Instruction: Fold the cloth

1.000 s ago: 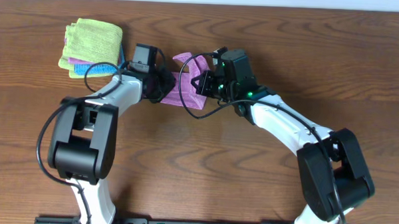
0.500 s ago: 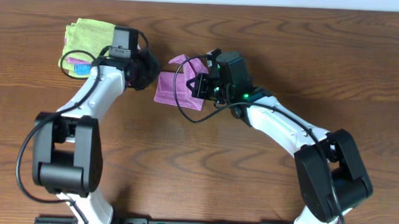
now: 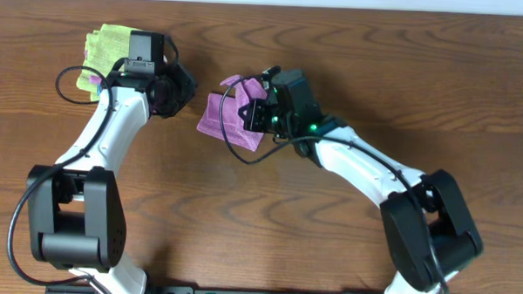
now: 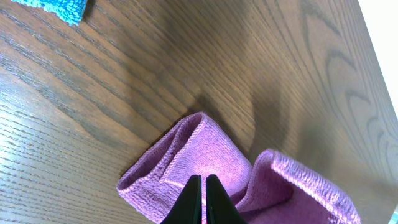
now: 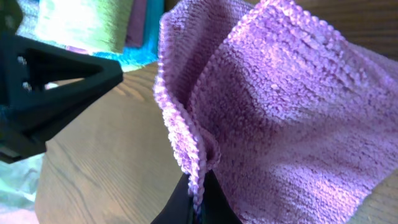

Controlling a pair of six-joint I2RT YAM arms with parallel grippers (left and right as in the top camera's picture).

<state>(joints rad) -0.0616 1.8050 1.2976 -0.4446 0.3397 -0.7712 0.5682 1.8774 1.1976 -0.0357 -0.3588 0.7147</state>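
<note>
No writing, brand, number or sign is legible on the cloth (image 3: 223, 119) or elsewhere

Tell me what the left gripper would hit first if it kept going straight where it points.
Most likely the purple cloth. The left gripper, jaws shut, points at its looped end, with only bare wooden table between. Whether it would strike the cloth or pass under is unclear.

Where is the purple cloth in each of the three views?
Overhead: the cloth is at upper centre, between the two arms.
Left wrist: the cloth is at the bottom, centre to right.
Right wrist: the cloth fills centre and right, its edge pinched in the right claw.
Shared landmark: the wooden table beneath it.
</note>
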